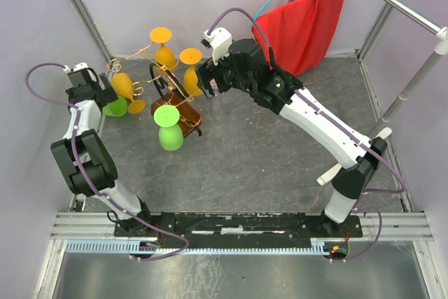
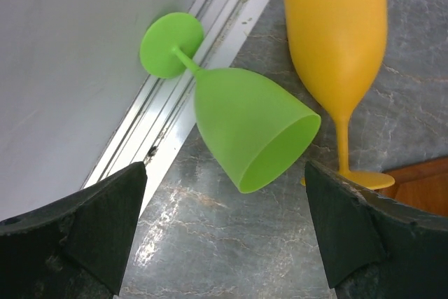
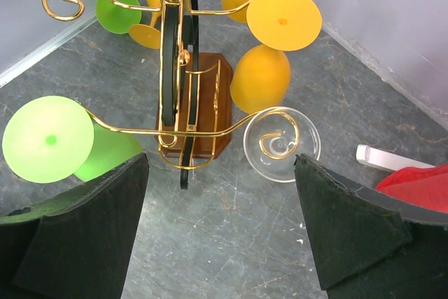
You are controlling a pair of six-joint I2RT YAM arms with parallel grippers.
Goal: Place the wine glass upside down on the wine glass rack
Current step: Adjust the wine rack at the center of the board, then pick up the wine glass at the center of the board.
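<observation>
While both grippers stand spread, the left gripper [image 2: 225,180] faces a green wine glass [image 2: 248,127] lying on its side, ahead betw. its fingers [image 2: 91,236], orange glass [image 2: 339,47] to its right. Ahead of the right gripper [image 3: 222,162]: wine glass rack [image 3: 206,96], copper wire arms w/ curled ends, brown base, hung orange glasses [image 3: 260,78]. A clear wine glass [image 3: 281,143] sits at the nearest curl.

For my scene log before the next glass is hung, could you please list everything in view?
Wine glass rack: 1, copper wire on a brown base, left of centre.
Orange glasses: 3, at the rack's far and left sides.
Green glasses: 2; one upside down on the rack, one lying by the left wall.
Clear glass: 1, at a curled arm end.
Red cloth: 1, back right.
Table: 1, grey.
Left gripper: black, open, facing the lying green glass.
Right gripper: black, open, above the rack.
</observation>
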